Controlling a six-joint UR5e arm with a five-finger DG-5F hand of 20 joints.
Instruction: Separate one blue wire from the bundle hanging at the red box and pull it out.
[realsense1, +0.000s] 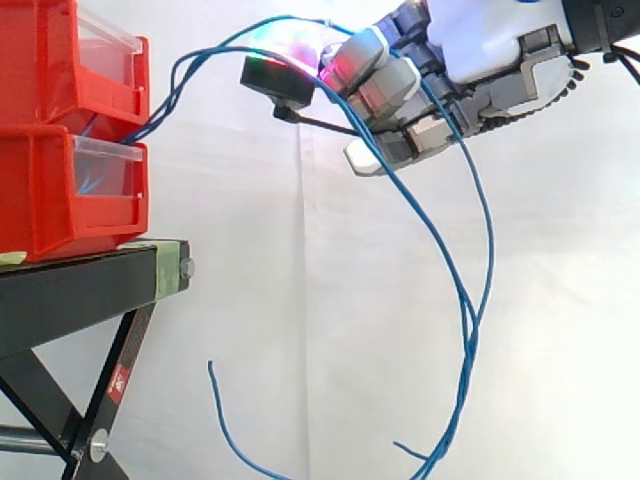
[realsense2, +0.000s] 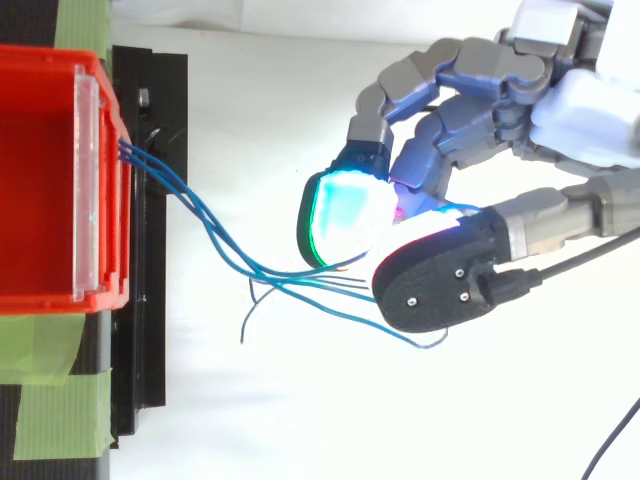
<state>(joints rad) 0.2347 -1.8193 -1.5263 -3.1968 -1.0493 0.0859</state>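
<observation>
Side view. Two red bins, stacked: upper bin (realsense1: 40, 60) on lower bin (realsense1: 50, 190), both on the black counter (realsense1: 80, 285) at left. The blue wires (realsense1: 468, 310) leave the bin fronts and arch up and to the right into the hand (realsense1: 480, 60). From there they fall in long curves towards the bottom edge. Two strands are clear on the rising stretch and at least two on the hanging stretch. One loose end curls up low at left of centre. The hand sits high at right, level with the upper bin and well apart from it. Its fingers (realsense1: 365, 55) are curled over the wires.

Top view. One red bin (realsense2: 40, 300) shows at left on the counter (realsense2: 150, 300), with two patches of green tape (realsense2: 50, 400) beside it. The wires (realsense2: 222, 245) start at the bin's front edge and run right and slightly down, long axis roughly bin to hand. About four strands, probably; they overlap too closely for a firm count. They converge between a cyan-glowing finger pad (realsense2: 345, 215) and the black thumb, which close on them. How many strands are clamped cannot be told. Two short ends stray below the bundle.
</observation>
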